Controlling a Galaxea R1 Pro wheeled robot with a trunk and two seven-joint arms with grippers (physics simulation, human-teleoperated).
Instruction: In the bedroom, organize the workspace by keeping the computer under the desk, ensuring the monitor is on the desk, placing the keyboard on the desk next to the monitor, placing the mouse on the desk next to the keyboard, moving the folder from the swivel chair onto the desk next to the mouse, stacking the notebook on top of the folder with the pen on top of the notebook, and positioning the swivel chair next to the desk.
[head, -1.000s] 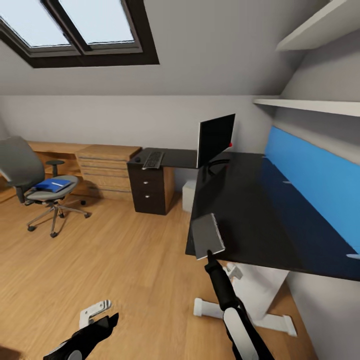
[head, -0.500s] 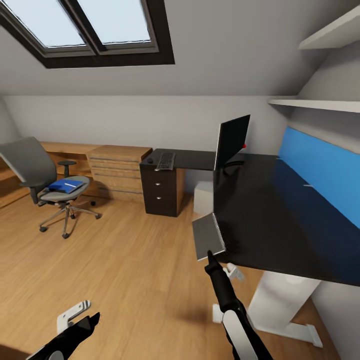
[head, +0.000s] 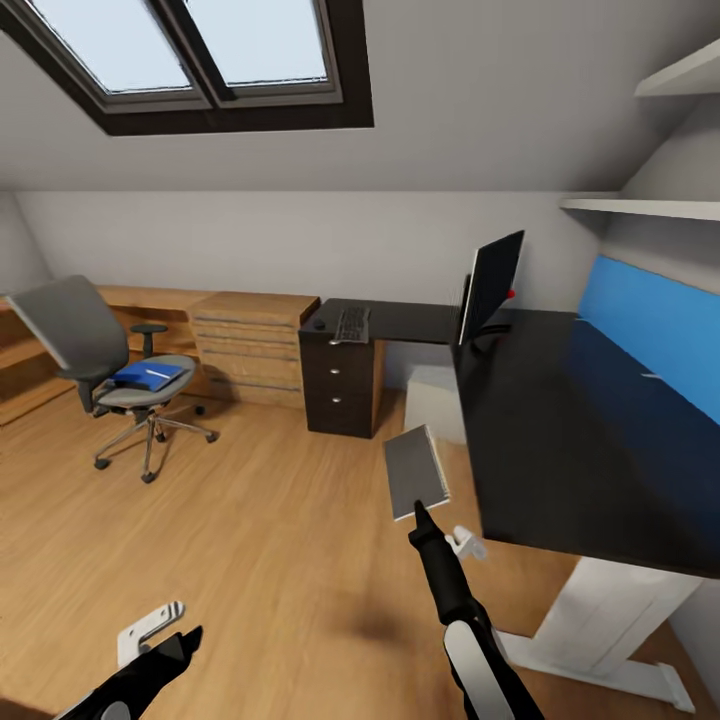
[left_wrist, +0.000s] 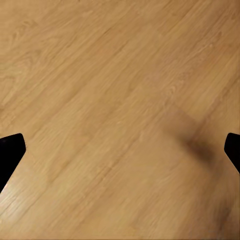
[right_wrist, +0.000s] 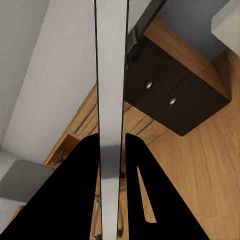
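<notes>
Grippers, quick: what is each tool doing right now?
Left tool: open, empty, above the wood plank floor.
Right tool: closed on the thin grey rectangular notebook.

The left wrist view looks down on a light wood plank floor (left_wrist: 110, 100), its boards running diagonally. The two black fingertips (left_wrist: 10, 152) of the left gripper (left_wrist: 120, 152) sit at opposite edges, spread wide apart. A soft dark shadow (left_wrist: 192, 137) lies on the planks near one fingertip.
</notes>
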